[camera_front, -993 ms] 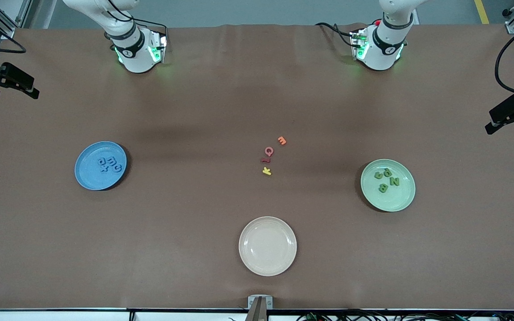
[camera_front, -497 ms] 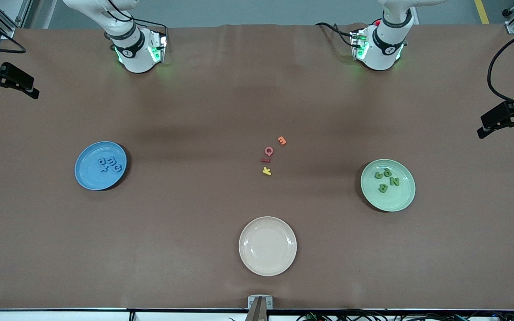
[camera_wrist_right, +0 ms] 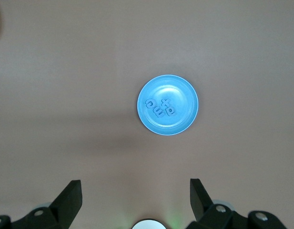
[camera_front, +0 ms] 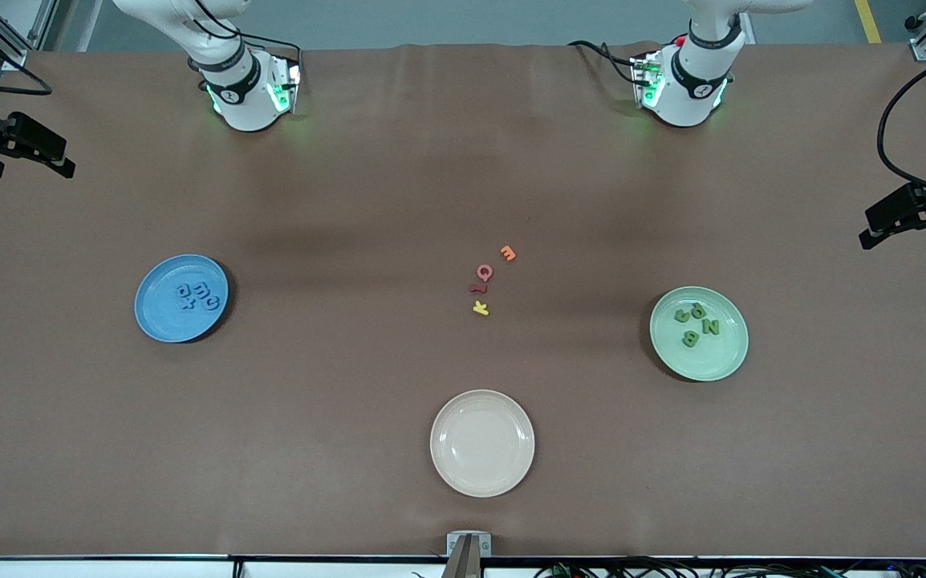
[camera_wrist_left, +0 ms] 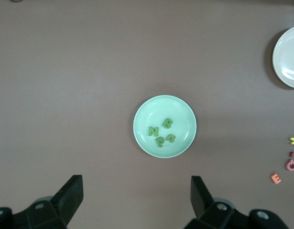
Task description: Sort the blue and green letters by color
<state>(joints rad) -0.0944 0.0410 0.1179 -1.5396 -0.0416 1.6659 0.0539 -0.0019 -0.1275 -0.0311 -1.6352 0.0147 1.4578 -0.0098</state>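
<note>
Sorted letters lie on two plates on the brown table: four blue letters on a blue plate toward the right arm's end, four green letters on a pale green plate toward the left arm's end. Among the green ones, N, B and P can be read; an X shows among the blue. Between the plates, an orange E, two red letters and a yellow K lie loose. An empty cream plate sits nearer the camera. The left gripper hangs high over the green plate, fingers spread wide, holding nothing. The right gripper hangs likewise over the blue plate, fingers apart.
</note>
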